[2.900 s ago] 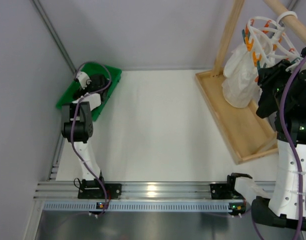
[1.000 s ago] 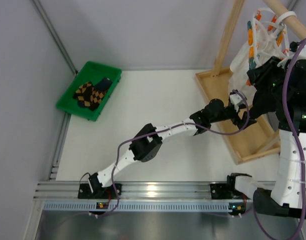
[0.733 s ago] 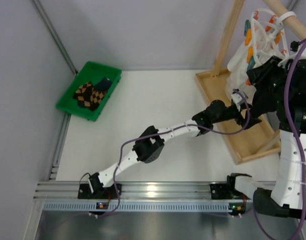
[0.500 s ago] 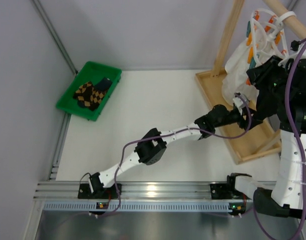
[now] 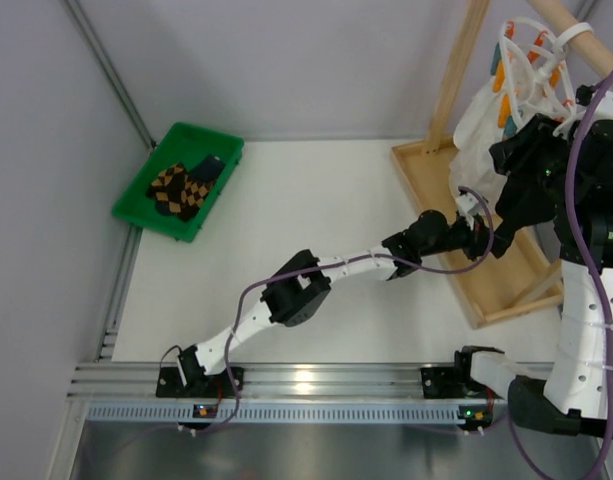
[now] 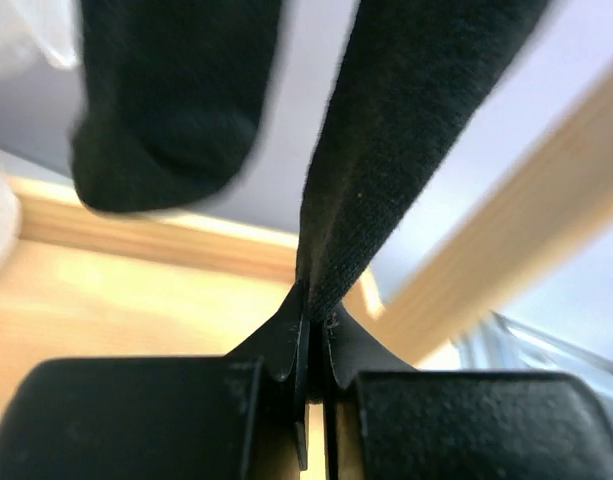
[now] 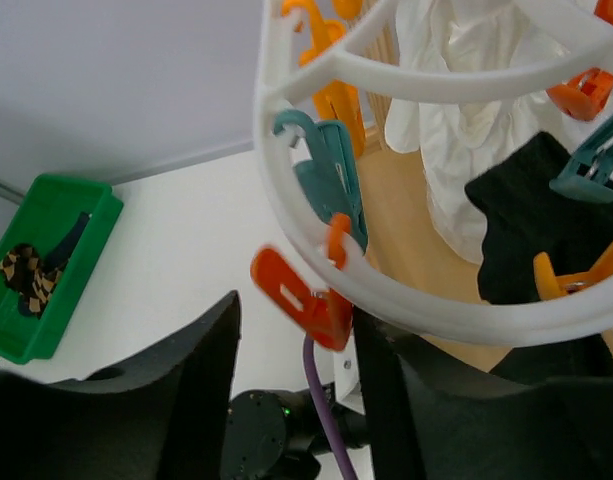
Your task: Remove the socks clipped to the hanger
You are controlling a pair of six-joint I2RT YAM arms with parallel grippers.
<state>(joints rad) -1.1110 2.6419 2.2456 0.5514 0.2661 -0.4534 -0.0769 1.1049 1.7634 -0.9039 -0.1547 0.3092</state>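
My left gripper [image 6: 311, 325] is pinched shut on the lower end of a dark sock [image 6: 406, 120] hanging from the hanger [image 7: 416, 88] over the bench's [image 5: 316, 220] far right corner. My right gripper [image 7: 296, 340] has its jaws apart, with an orange clip [image 7: 304, 295] between them.

We see our right gripper [image 7: 294, 318] with its black fingers [image 7: 176, 390] apart and an orange clip [image 7: 301, 295] between them, hanging from the ring of the white hanger [image 7: 431, 308]. A teal clip [image 7: 331, 185] hangs just above it. A black sock [image 7: 526, 215] is clipped to the ring beside a white cloth [image 7: 456, 130]. A green bin [image 7: 58, 212] holding patterned socks [image 7: 21, 270] sits at the tabletop [image 7: 186, 250] edge.
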